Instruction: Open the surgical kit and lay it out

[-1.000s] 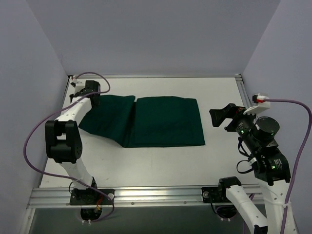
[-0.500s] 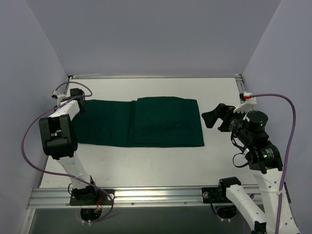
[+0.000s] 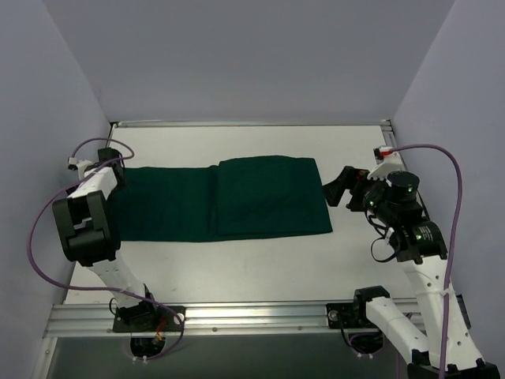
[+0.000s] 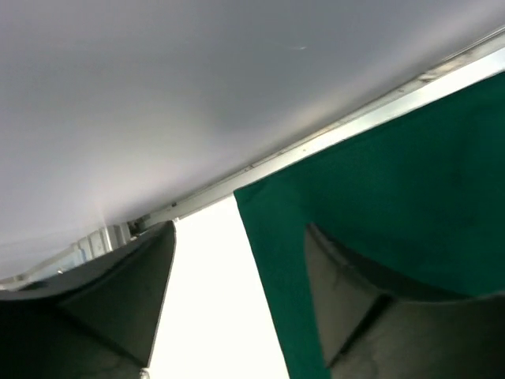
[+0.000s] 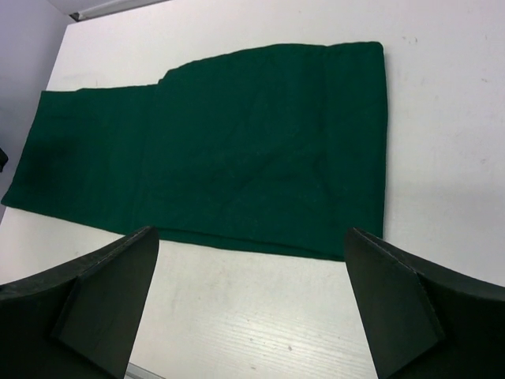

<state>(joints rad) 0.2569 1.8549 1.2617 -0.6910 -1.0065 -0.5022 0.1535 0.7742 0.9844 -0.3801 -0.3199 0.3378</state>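
The surgical kit (image 3: 237,197) shows as a dark green cloth bundle lying flat across the white table. Its right half is a thicker folded block, and a single-layer flap is spread out to the left. My left gripper (image 3: 105,155) sits at the flap's far left corner, by the side wall. In the left wrist view the left gripper (image 4: 239,229) is open, with the cloth (image 4: 410,181) edge lying between its fingers. My right gripper (image 3: 339,186) hovers just off the bundle's right edge. In the right wrist view the right gripper (image 5: 251,233) is open and empty, with the cloth (image 5: 260,134) ahead of it.
A metal rail (image 3: 252,123) runs along the table's left edge and shows close behind the cloth corner as a rail (image 4: 355,122) in the left wrist view. Grey walls close in on the left, right and back. A framed rail (image 3: 237,316) lines the front.
My left gripper drew the cloth's left flap out to the left until it lay flat, then opened and let it go. My right gripper moved left, closer to the bundle's right edge.
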